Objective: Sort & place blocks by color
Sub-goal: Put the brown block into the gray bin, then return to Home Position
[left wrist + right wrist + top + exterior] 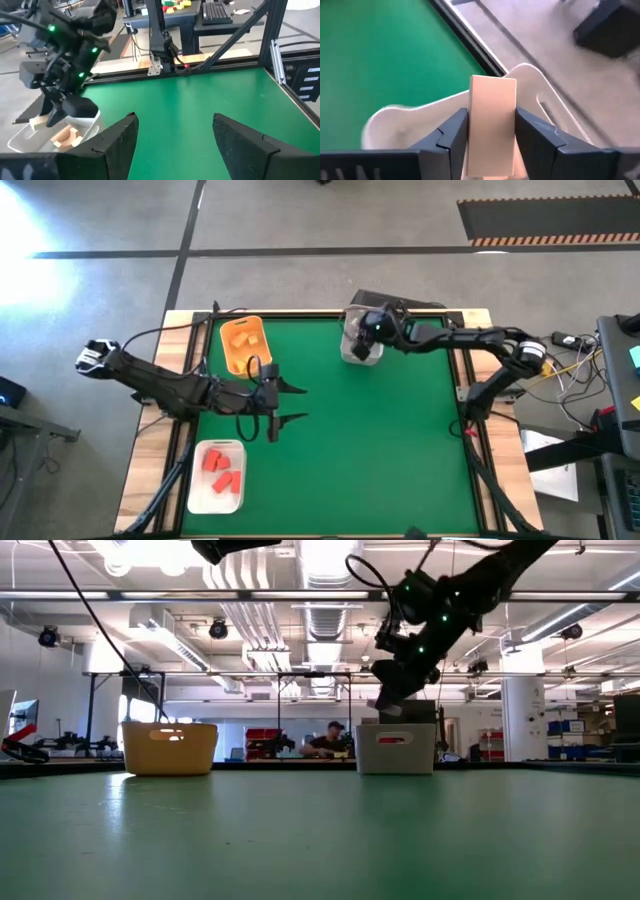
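Look toward twelve o'clock on the green felt-like mat (370, 440); your right gripper (490, 131) hangs over the clear plastic bin (360, 350), its two dark angular fingers (451, 135) pressed flat against both sides of a pale tan block (492, 125), a smooth rectangular piece standing upright between them, so that claw is grasping the block directly above the bin's rounded rim; the two wrist views show this grip, since from above the arm covers the block. The left wrist view gives you what the others hide: a few more tan blocks (66, 137) lying loose on the bin's floor. At about ten o'clock sits the orange bin (243, 343), glossy and rounded, holding yellow-orange blocks (243, 337); at about seven o'clock the white tray (217, 477) holds three red blocks (222, 470); the low view shows only the orange bin's outer walls, not its contents. Your left gripper (290, 402) waits just left of the mat's centre, its fingers spread wide apart and released, with nothing between them.
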Controlling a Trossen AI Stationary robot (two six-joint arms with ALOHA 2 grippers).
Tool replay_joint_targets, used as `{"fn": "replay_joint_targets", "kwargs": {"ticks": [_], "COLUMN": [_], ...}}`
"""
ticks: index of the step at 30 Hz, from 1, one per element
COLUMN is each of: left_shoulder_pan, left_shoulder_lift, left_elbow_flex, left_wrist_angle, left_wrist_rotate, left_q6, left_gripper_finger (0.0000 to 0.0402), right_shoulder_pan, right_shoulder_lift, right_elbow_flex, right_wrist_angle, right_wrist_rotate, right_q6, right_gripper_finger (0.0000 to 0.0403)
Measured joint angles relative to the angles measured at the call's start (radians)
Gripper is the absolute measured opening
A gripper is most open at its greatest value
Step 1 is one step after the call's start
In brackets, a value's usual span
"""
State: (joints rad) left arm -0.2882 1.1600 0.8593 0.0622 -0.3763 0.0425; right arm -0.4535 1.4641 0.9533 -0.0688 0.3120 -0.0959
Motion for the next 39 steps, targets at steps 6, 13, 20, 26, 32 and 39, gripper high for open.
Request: {"fn": "replay_joint_targets", "kwargs": {"ticks": [6, 13, 20, 26, 32, 39], "left_shoulder_pan": [0.000, 0.000, -0.003, -0.011, -0.011, -0.011], "left_shoulder_lift": [-0.021, -0.036, -0.132, -0.339, -0.541, -0.738], "left_elbow_flex": [-0.002, -0.014, -0.135, -0.328, -0.472, -0.586], "left_wrist_angle": [-0.043, -0.064, -0.161, -0.144, -0.082, -0.054], "left_wrist_rotate": [-0.001, -0.006, 0.008, 0.018, 0.017, 0.017], "left_q6": [0.003, 0.048, 0.054, 0.018, 0.019, 0.017], "left_gripper_finger": [0.0239, 0.0239, 0.0239, 0.0239, 0.0239, 0.0239], "right_shoulder_pan": [-0.082, -0.048, 0.151, 0.307, 0.349, 0.349], "right_shoulder_lift": [0.004, -0.015, -0.118, -0.290, -0.482, -0.701], "right_elbow_flex": [-0.009, -0.018, -0.146, -0.352, -0.494, -0.616], "right_wrist_angle": [0.022, -0.001, 0.109, 0.293, 0.339, 0.341], "right_wrist_rotate": [-0.084, -0.103, -0.111, -0.111, -0.110, -0.111], "right_q6": [0.058, 0.096, 0.086, 0.065, 0.016, -0.012], "right_gripper_finger": [0.0179, 0.0208, 0.0201, 0.0189, 0.0181, 0.0173]}}
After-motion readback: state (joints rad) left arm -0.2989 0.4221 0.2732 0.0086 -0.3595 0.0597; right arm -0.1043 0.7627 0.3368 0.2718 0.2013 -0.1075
